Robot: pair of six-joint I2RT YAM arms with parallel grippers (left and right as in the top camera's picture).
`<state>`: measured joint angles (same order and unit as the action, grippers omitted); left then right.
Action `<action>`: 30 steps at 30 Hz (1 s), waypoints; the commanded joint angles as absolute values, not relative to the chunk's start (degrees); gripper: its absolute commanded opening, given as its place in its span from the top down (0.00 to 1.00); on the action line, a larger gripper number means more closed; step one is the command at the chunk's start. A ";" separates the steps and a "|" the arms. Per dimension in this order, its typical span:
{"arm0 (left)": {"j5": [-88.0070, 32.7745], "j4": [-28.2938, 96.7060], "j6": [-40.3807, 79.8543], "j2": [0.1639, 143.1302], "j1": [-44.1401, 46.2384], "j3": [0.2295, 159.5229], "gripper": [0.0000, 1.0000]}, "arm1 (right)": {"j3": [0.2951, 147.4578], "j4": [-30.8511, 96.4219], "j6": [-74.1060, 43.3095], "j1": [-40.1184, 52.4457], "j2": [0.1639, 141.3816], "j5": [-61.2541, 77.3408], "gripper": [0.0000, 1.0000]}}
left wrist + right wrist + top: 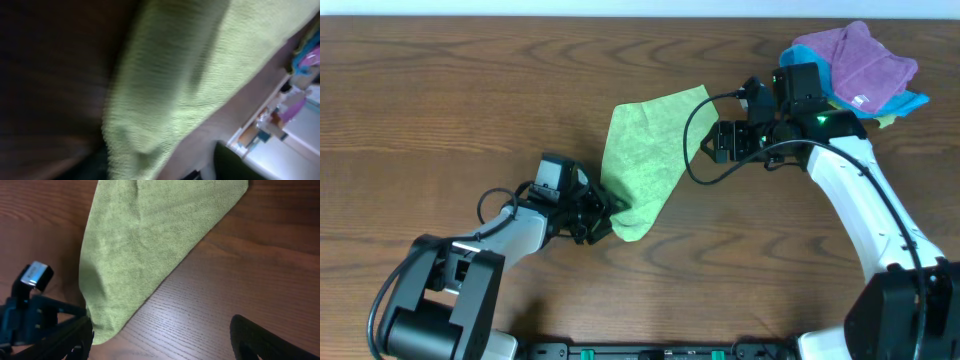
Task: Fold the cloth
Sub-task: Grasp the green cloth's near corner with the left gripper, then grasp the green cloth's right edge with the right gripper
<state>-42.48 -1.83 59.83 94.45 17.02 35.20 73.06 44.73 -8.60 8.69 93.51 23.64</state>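
The lime-green cloth (pixel 645 155) lies spread on the wooden table in the middle of the overhead view, with its lower corner drawn to a point. My left gripper (pixel 608 215) is at that lower corner and is closing on it. In the blurred left wrist view the cloth (pixel 200 75) fills most of the frame. My right gripper (pixel 715 140) hovers just right of the cloth's right edge, open and empty. In the right wrist view the cloth (pixel 150 240) lies ahead of the open jaws (pixel 165 347), with the left gripper (pixel 45 325) at its lower-left corner.
A purple cloth (pixel 860 55) lies on top of a bright blue cloth (pixel 912 100) at the back right, just behind my right arm. The table's back edge runs along the top of the overhead view.
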 commanded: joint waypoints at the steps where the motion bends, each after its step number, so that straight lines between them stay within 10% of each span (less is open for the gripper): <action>1: -39.03 -2.48 60.42 95.37 17.28 34.48 0.74 | 74.28 44.60 -9.67 8.16 92.44 24.47 0.13; 8: -38.24 -5.10 56.69 95.37 17.67 34.48 0.94 | 74.28 44.58 -9.87 8.16 92.47 24.69 0.13; 19: -42.61 -16.97 55.35 96.09 17.72 34.79 0.94 | 74.28 44.64 -10.48 8.16 92.47 24.67 0.16; 30: -52.16 -23.16 58.57 95.13 -0.75 55.48 0.94 | 74.28 47.64 -9.34 8.38 92.47 22.31 0.19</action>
<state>-49.50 -23.40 58.74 95.61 2.98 49.43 73.12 47.16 -9.87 8.69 93.51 22.68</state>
